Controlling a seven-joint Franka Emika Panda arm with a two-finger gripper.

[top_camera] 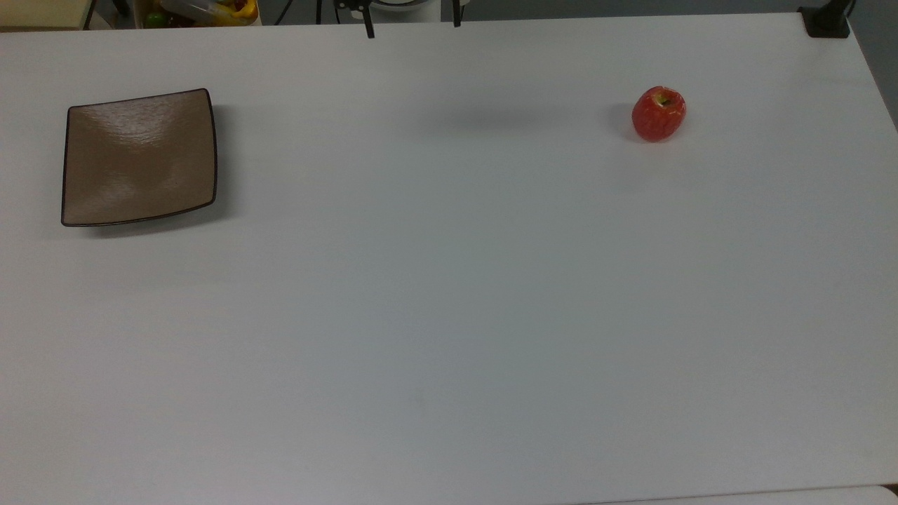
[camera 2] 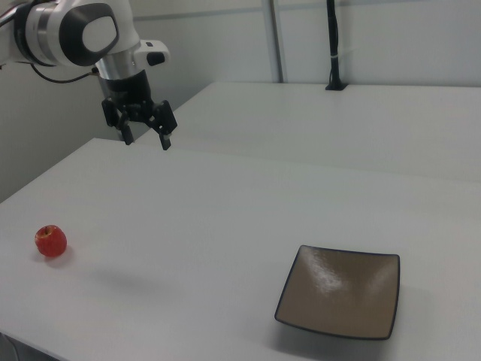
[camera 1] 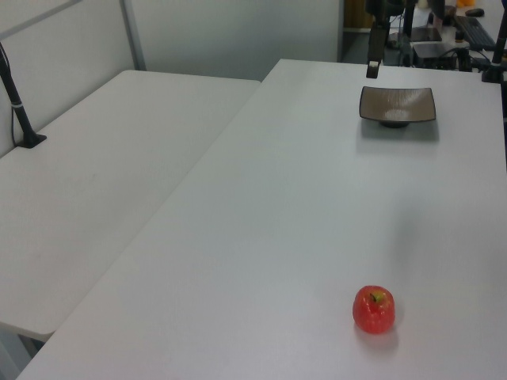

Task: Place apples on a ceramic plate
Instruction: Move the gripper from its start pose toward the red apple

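Note:
The small red apple (top_camera: 659,113) sits on the white table near the top view's right, also seen as the apple (camera 1: 374,309) and the apple (camera 2: 50,241). Far from it, at the top view's left, lies the square tan-brown ceramic plate (top_camera: 139,158), with nothing on it; it shows too as the plate (camera 1: 398,105) and the plate (camera 2: 340,292). My gripper (camera 2: 147,141) hangs open and holds nothing, high above the table's far edge, between the two. In the top view the gripper (top_camera: 412,28) shows at the top edge. One of its fingers (camera 1: 372,69) shows beside the plate.
A black clamp post (top_camera: 826,19) stands on the table's corner at the top view's upper right. A second white table (camera 1: 103,166) adjoins, with a black post (camera 1: 16,95) on it. A bin of fruit (top_camera: 203,10) lies beyond the top view's upper left.

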